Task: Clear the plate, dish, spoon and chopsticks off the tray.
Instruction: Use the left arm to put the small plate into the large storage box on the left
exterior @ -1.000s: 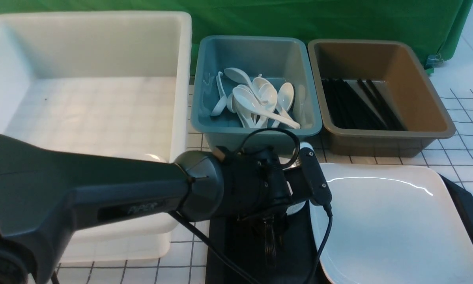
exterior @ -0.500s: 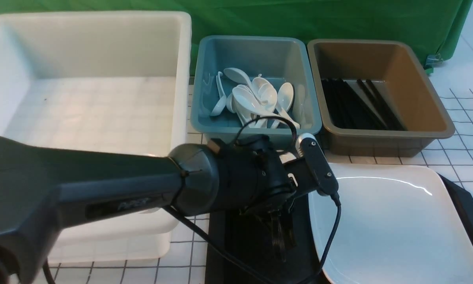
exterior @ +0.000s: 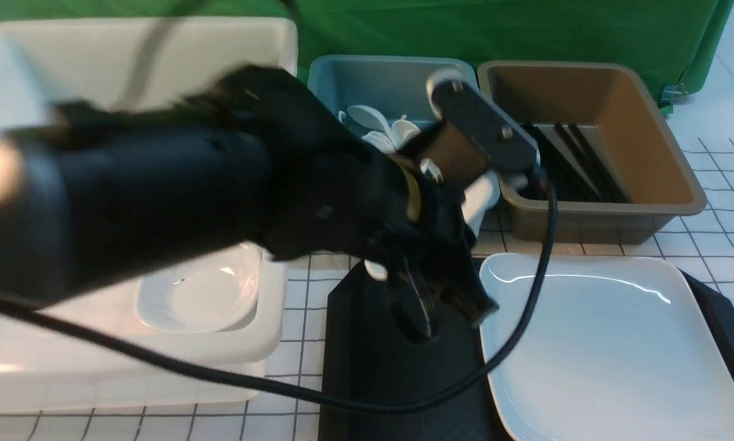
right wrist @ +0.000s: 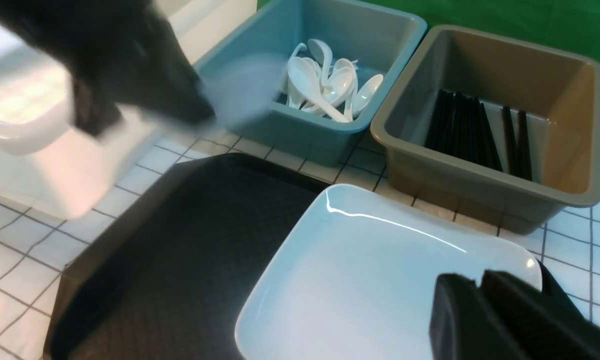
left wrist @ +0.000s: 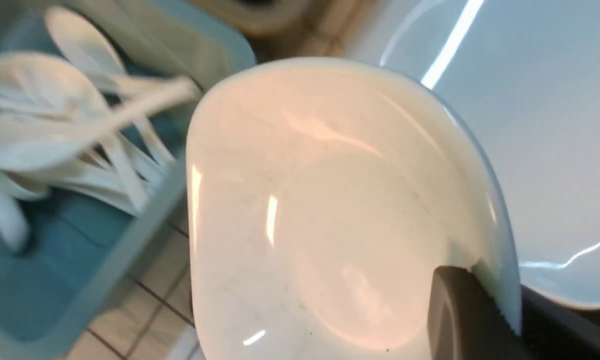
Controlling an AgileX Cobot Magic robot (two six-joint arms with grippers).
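Note:
My left gripper (left wrist: pixel 497 305) is shut on the rim of a small white squarish dish (left wrist: pixel 330 225). It holds the dish in the air, tilted, between the blue tub and the plate. The large white plate (exterior: pixel 611 349) lies on the right half of the black tray (exterior: pixel 391 373). My right gripper (right wrist: pixel 480 282) hovers over the plate's near right corner with its fingers together and nothing between them. Several white spoons (exterior: pixel 391 131) lie in the blue tub. Black chopsticks (exterior: pixel 575 159) lie in the brown tub.
A big white tub (exterior: pixel 269 343) stands left of the tray with another small dish (exterior: pixel 198 294) in it. Behind the tray are the blue tub (right wrist: pixel 300 135) and the brown tub (exterior: pixel 599 211). My left arm (exterior: pixel 158 196), blurred, and its cable (exterior: pixel 526 318) cross above the tray.
My left gripper closed on the small dish and lifted it off the tray's far left corner, up and back. The arm now leaves the dish in the white tub uncovered. The plate has not moved.

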